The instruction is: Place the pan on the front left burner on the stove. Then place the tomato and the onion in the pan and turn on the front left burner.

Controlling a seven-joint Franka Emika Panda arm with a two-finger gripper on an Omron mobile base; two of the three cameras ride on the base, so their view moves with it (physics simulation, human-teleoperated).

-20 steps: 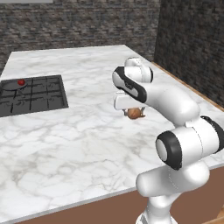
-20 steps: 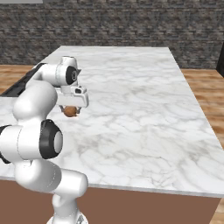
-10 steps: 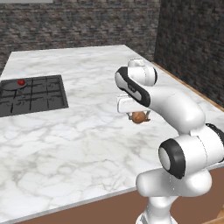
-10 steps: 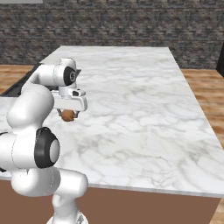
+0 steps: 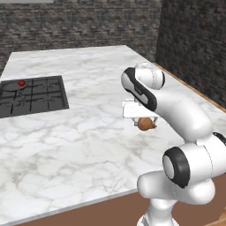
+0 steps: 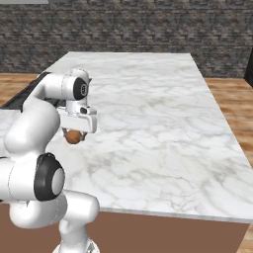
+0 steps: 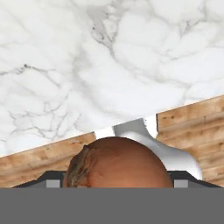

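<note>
Above the near right part of a white marble bench (image 5: 79,132), the robot's hand (image 5: 145,124) holds the onion (image 5: 145,124) between its fingers, lifted clear of the surface. From the hand camera the brown onion (image 7: 118,164) sits close, with marble and wood floor beyond. Far to the left, set into the bench, lies the stove (image 5: 31,95). The pan (image 5: 13,85) rests on its far left grate, with the red tomato (image 5: 20,82) inside it.

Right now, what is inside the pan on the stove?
The tomato sits in the pan on the stove. The onion is not there; the gripper holds it over the marble counter.
</note>
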